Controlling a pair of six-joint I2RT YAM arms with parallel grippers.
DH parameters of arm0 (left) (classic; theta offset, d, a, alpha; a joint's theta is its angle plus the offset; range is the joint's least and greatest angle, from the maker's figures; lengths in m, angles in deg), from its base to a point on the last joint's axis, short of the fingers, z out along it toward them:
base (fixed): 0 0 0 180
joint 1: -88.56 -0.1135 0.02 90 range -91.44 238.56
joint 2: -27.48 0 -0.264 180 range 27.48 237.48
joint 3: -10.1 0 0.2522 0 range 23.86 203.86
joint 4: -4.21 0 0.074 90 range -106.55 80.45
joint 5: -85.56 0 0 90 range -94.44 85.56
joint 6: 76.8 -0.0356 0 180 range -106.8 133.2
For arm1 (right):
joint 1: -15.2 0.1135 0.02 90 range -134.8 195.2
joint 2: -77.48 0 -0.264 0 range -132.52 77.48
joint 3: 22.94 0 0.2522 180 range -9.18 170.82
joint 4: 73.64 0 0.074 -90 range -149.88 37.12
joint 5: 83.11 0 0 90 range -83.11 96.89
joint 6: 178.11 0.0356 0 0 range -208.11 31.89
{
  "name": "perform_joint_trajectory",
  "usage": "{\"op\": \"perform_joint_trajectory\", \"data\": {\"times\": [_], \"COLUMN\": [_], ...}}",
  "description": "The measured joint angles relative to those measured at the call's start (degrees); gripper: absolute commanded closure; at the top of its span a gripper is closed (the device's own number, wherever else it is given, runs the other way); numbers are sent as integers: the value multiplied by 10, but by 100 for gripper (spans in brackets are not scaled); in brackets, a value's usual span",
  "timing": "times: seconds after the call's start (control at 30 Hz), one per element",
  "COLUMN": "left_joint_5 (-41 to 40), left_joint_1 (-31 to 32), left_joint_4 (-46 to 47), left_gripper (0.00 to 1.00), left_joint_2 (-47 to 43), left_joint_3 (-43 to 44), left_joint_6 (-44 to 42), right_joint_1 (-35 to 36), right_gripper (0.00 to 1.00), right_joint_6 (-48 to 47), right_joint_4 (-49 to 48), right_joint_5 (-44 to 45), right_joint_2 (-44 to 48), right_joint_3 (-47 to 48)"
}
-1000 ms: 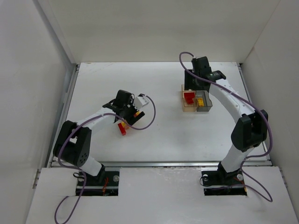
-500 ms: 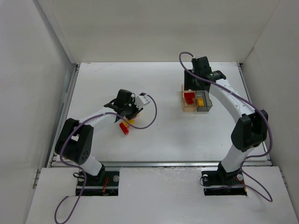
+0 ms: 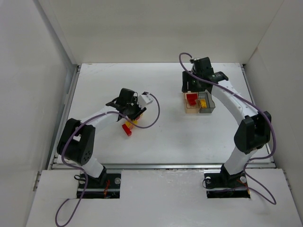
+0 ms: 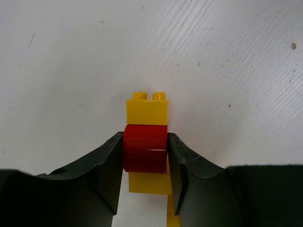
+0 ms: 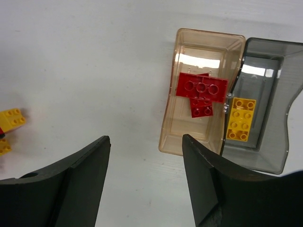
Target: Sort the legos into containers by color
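In the left wrist view my left gripper (image 4: 145, 142) is shut on a red lego (image 4: 145, 153) lying on the white table. A yellow lego (image 4: 147, 110) touches its far side and another yellow lego (image 4: 149, 183) sits against its near side. From above, the left gripper (image 3: 132, 117) is over a small red and yellow cluster (image 3: 128, 128). The containers stand joined at the right: the amber bin (image 5: 189, 130) holds two red legos (image 5: 201, 87), the grey bin (image 5: 265, 142) holds a yellow lego (image 5: 240, 119). My right gripper (image 5: 146, 139) hovers open and empty beside the amber bin.
White walls enclose the table on the left, back and right. In the top view the bins (image 3: 199, 103) lie under the right arm's wrist (image 3: 201, 71). A purple cable (image 3: 154, 111) loops beside the left wrist. Yellow legos (image 5: 10, 118) show at the right wrist view's left edge.
The left gripper's jaws have closed on the red lego and it has shifted slightly. The right wrist has edged a little to the left above the bins.
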Motion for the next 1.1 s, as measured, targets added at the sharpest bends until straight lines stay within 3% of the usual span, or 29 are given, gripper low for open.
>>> {"op": "perform_joint_trajectory", "data": {"times": [0.13, 0.23, 0.3, 0.43, 0.67, 1.03, 1.1], "left_joint_5": [9, 24, 38, 85, 164, 222, 223], "left_joint_1": [1, 1, 1, 1, 3, 19, 19], "left_joint_4": [-35, -66, -82, -106, -87, 21, 24], "left_gripper": [100, 100, 100, 100, 100, 100, 100], "left_joint_2": [4, 4, 4, 3, -45, -121, -121], "left_joint_3": [44, 89, 120, 172, 183, 165, 158], "left_joint_6": [4, 8, 11, 20, 20, 18, 18], "right_joint_1": [2, 2, 2, 2, 3, 24, 32], "right_gripper": [32, 19, 0, 0, 0, 0, 4], "right_joint_6": [-8, -16, -20, -22, 32, 86, 89], "right_joint_4": [-7, -18, -31, -62, -184, -255, -258], "right_joint_5": [-41, -96, -138, -234, -412, -485, -488], "right_joint_2": [0, 0, 1, 10, 38, 37, 31], "right_joint_3": [0, -2, -6, -12, -19, -24, -24]}}
